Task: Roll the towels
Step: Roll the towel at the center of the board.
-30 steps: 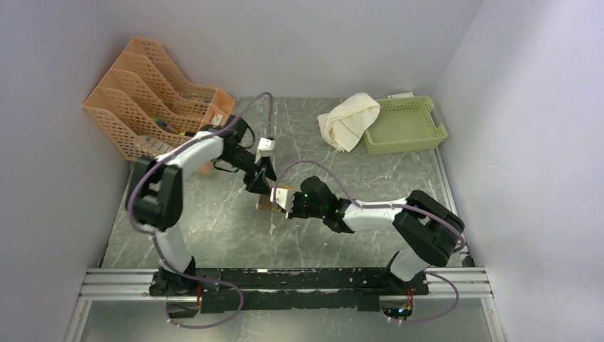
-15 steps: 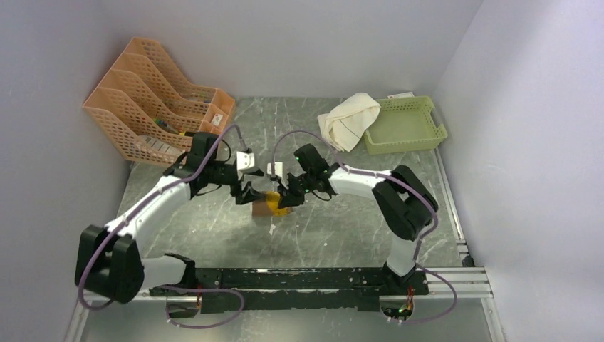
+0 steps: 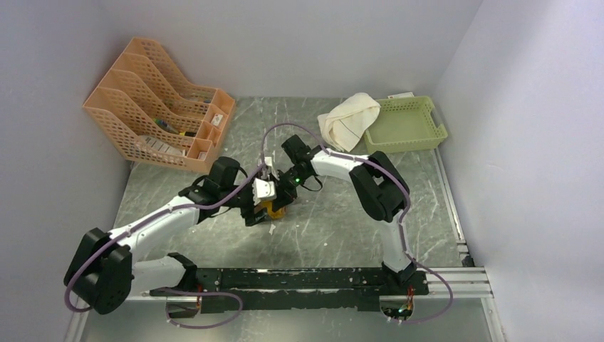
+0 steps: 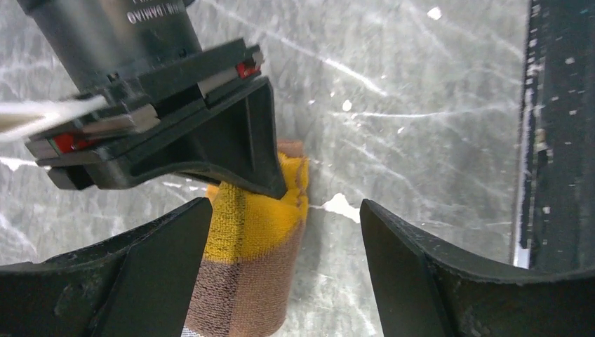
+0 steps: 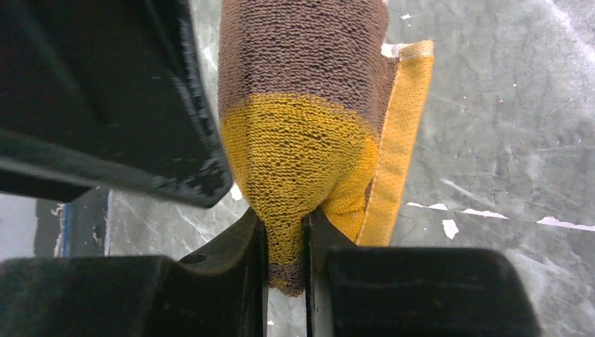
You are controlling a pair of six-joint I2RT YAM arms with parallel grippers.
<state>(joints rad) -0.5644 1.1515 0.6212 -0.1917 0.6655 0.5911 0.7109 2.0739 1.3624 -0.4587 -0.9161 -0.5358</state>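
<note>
The mustard-yellow and brown towel (image 3: 275,209) lies rolled up mid-table; it shows in the left wrist view (image 4: 256,246) and the right wrist view (image 5: 302,119). My right gripper (image 5: 285,260) is shut on the roll's yellow end, also seen from above (image 3: 279,194). My left gripper (image 4: 284,239) is open with the roll's brown end between its fingers, against the left one; from above it sits at the roll's near-left side (image 3: 258,211). The cream-white towel (image 3: 348,120) lies bunched at the back, against the green basket.
A green basket (image 3: 407,125) stands at the back right. An orange file rack (image 3: 153,107) stands at the back left. A black rail (image 3: 313,279) runs along the table's near edge.
The left gripper has opened wider at the towel roll. The left arm swung down, the right wrist moved left over the roll's far end.
</note>
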